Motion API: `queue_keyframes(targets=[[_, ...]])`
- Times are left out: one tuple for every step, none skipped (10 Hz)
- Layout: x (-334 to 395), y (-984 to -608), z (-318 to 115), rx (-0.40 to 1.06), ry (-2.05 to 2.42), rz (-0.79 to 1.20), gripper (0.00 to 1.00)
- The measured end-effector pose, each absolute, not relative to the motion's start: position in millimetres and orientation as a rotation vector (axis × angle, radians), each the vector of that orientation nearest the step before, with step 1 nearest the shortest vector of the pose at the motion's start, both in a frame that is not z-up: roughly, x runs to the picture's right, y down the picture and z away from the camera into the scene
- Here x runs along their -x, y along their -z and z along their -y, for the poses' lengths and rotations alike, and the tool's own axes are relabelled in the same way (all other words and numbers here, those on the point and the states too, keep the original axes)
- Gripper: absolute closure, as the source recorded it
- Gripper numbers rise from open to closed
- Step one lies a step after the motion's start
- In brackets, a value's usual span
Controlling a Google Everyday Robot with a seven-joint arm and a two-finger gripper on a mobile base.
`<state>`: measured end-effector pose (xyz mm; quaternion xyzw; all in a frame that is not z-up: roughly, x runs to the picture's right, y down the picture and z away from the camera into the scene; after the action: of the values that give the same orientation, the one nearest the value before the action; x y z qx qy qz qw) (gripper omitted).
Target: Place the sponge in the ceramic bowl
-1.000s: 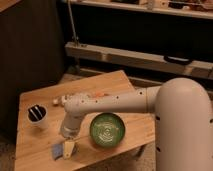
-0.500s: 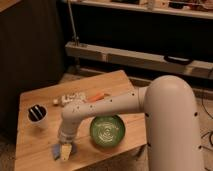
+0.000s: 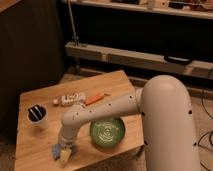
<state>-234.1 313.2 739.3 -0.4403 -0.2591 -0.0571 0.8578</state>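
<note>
White arm (image 3: pixel 100 107) bent at the elbow and angled down left of the ceramic bowl (image 3: pixel 107 133), pincer (image 3: pixel 65 148) low over the counter (image 3: pixel 35 145), grip state cannot be told, sponge (image 3: pixel 56 149) flat, blue-grey, left of the bowl under the pincer, just beside a yellowish block (image 3: pixel 65 158)

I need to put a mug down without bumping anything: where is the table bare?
Bare wood lies behind the carrot piece toward the far corner, and front-left below the white cup. Crowded: the front edge, where the gripper sits at the sponge beside the ceramic bowl.

1 bowl (image 3: pixel 107 134), 1 sponge (image 3: pixel 56 150), 1 cup (image 3: pixel 38 117), 1 carrot (image 3: pixel 95 98), 1 tool (image 3: pixel 65 146) by sponge
</note>
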Motion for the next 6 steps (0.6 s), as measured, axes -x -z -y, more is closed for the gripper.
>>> queue_keyframes(targets=[[233.7, -739.6, -310.2, 0.924, 0.11, 0.537, 0.63], [232.1, -738.9, -304.4, 0.923, 0.1, 0.531, 0.73], [229.9, -737.7, -295.4, 0.923, 0.086, 0.527, 0.81], [224.1, -737.0, -279.5, 0.921, 0.071, 0.527, 0.92], [218.0, -737.0, -259.8, 0.916, 0.053, 0.533, 0.98], [209.4, -735.9, -232.3, 0.906, 0.031, 0.544, 1.0]])
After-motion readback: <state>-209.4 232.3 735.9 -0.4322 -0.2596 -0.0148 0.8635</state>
